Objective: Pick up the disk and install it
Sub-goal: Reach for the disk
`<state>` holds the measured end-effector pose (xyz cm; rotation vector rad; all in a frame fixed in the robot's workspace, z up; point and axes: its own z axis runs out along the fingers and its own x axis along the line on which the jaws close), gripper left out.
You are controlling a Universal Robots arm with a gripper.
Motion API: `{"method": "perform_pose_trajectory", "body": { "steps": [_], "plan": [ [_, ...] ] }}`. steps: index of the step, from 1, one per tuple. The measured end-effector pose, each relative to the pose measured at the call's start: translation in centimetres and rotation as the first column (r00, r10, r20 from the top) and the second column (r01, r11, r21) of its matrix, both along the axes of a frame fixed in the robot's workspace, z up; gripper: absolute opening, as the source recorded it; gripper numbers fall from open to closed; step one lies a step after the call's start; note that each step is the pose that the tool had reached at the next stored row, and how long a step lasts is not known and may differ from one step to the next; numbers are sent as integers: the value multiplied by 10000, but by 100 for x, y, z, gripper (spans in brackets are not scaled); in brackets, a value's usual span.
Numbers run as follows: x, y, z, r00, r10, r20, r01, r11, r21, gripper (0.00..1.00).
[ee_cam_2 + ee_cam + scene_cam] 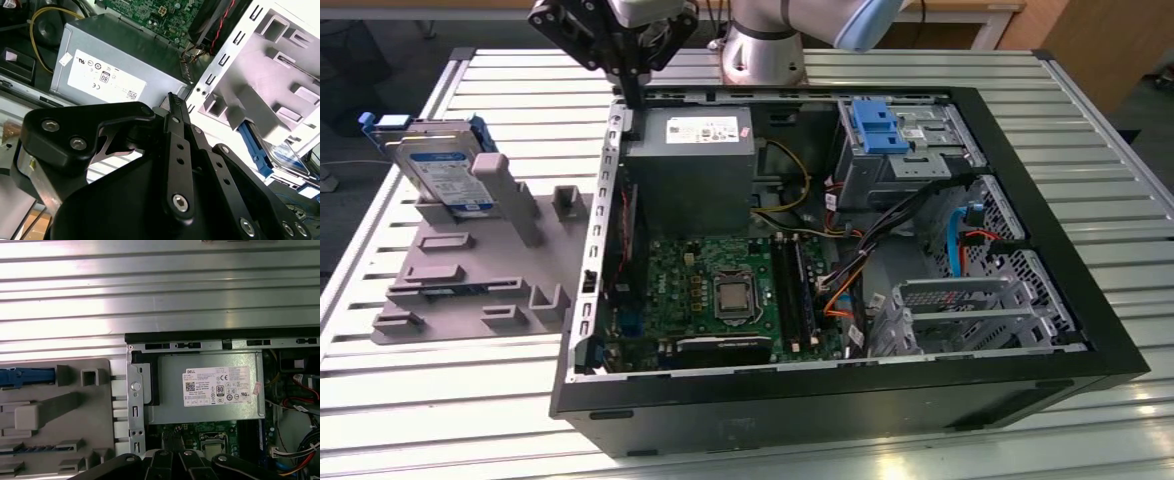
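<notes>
Closed on nothing, our gripper point(632, 96) is hovering over the power supply point(698, 160); the disk point(443, 175) is standing edgewise beyond its outer side.

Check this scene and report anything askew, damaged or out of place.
Nothing looks damaged or spilled. The disk leans tilted against a post of the grey fixture at the exterior view's left, which seems its holder rather than a mishap. The end effector hangs empty over the rim of the open computer case.
</notes>
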<state>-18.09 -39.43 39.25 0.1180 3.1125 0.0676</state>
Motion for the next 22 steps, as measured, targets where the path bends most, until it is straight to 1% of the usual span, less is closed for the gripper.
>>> {"method": "perform_pose_trajectory", "body": {
  "steps": [12,22],
  "plan": [
    [-30,6,0,10000,0,0,0,10000,0,11],
    [-88,19,-1,10000,1,0,-1,10000,0,11]
  ]
}}
